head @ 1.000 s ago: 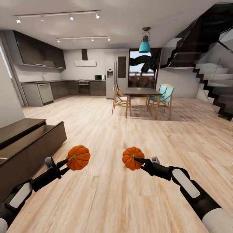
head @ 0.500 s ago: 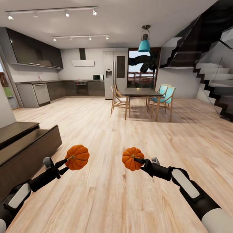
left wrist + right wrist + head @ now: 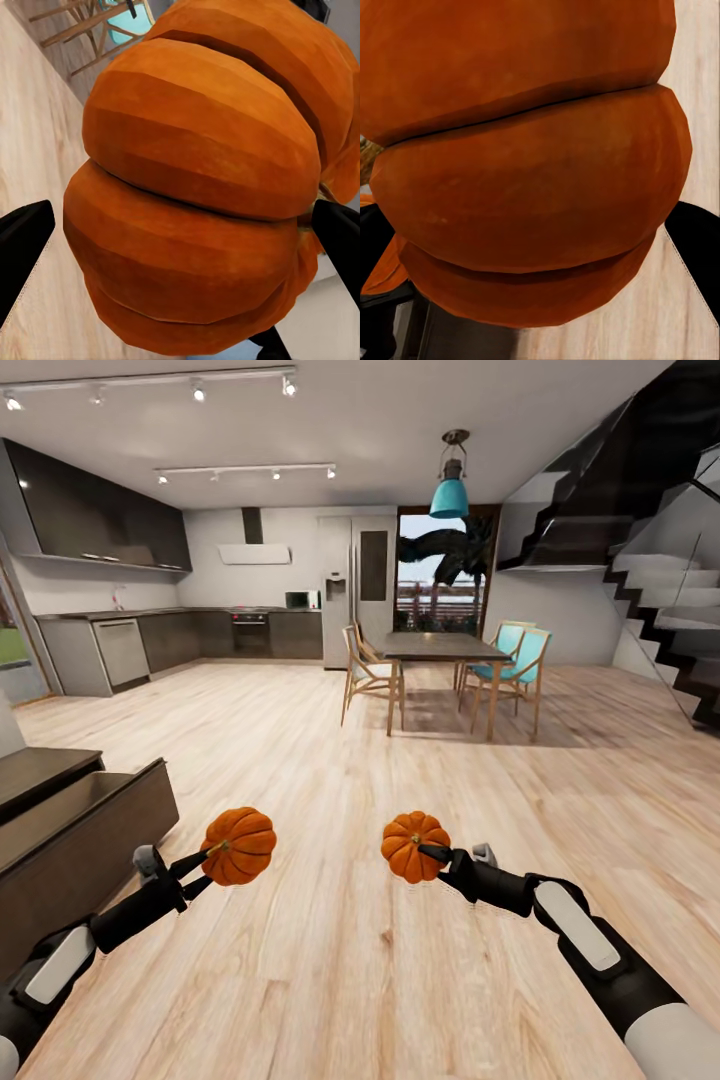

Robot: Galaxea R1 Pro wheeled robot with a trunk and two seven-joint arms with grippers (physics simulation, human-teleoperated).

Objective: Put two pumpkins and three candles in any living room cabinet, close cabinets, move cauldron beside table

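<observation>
Pale wood plank floor [image 3: 330,980]. Dark grey kitchen units [image 3: 200,635] along far wall. Dark dining table [image 3: 440,648], wooden and teal chairs. Teal pendant lamp [image 3: 449,498]. Black staircase [image 3: 650,560] right.

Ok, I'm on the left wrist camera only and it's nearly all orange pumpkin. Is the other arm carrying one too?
Observer: Yes. In the head view the right gripper is shut on the second pumpkin, held above bare wood floor.
Operator: And where's the cabinet?
Observer: The dark-brown cabinet sits low on the robot's left, beside the left gripper and its pumpkin.
Operator: Is its front open?
Observer: Yes; I see its flat top and, below it, a drawer pulled open.
Operator: What's ahead?
Observer: A dining table with chairs, the kitchen behind it.
</observation>
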